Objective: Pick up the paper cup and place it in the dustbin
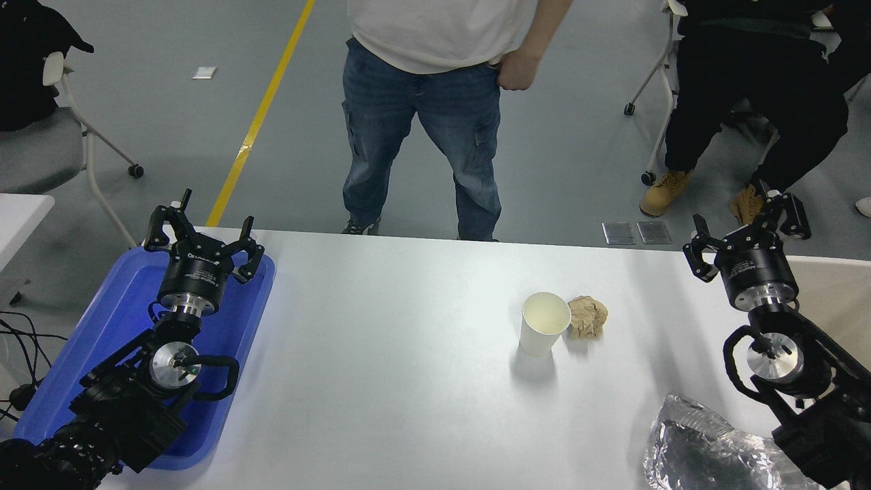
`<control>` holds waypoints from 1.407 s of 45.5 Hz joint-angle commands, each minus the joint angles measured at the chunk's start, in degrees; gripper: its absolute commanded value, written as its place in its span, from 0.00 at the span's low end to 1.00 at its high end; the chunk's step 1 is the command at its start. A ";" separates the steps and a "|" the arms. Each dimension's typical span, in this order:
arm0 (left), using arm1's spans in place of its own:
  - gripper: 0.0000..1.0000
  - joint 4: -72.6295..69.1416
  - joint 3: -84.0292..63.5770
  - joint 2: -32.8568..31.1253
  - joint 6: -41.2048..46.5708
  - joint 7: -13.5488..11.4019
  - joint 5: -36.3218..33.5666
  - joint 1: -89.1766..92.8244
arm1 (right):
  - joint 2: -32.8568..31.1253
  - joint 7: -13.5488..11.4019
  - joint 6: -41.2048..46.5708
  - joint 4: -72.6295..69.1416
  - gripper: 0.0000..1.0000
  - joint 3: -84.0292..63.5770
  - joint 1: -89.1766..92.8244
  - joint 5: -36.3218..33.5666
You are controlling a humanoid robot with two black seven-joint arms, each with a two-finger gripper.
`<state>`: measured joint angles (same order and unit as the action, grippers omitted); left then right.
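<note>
The right end effector [747,231] hangs with its fingers spread apart and nothing between them, above the far right edge of the bench [408,381]. Just to its right and beneath its arm lies the beige dustbin [827,292], only part of it in view. Well to the left of the right end effector and nearer the camera stands the cup [544,324], upright on the bench, mouth up and cream inside showing. Touching or almost touching the cup on the side toward the end effector is a crumpled brown paper ball [587,317]. Nearer the camera than the right end effector, by the arm's lower links, sits a crinkled foil bag [708,449].

The left end effector [202,235] is far off across the bench, fingers also spread and empty, over the far end of a blue tray [116,320]. Beyond the bench a person [435,102] stands, and another sits at the upper right.
</note>
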<state>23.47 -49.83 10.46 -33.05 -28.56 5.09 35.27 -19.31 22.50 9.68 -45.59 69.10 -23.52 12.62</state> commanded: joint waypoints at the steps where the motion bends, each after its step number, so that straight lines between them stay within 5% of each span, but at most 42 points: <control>1: 1.00 0.00 0.00 0.00 0.00 0.09 -0.08 0.07 | -0.03 0.00 -0.02 0.06 1.00 -0.10 -0.39 0.03; 64: 1.00 0.00 0.00 0.00 0.00 0.08 -0.08 0.07 | -0.20 0.00 -0.02 -0.11 1.00 -2.73 -2.06 0.03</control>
<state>23.47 -49.83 10.46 -33.05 -28.49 5.06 35.33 -19.40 22.50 9.62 -45.45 68.48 -24.76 12.65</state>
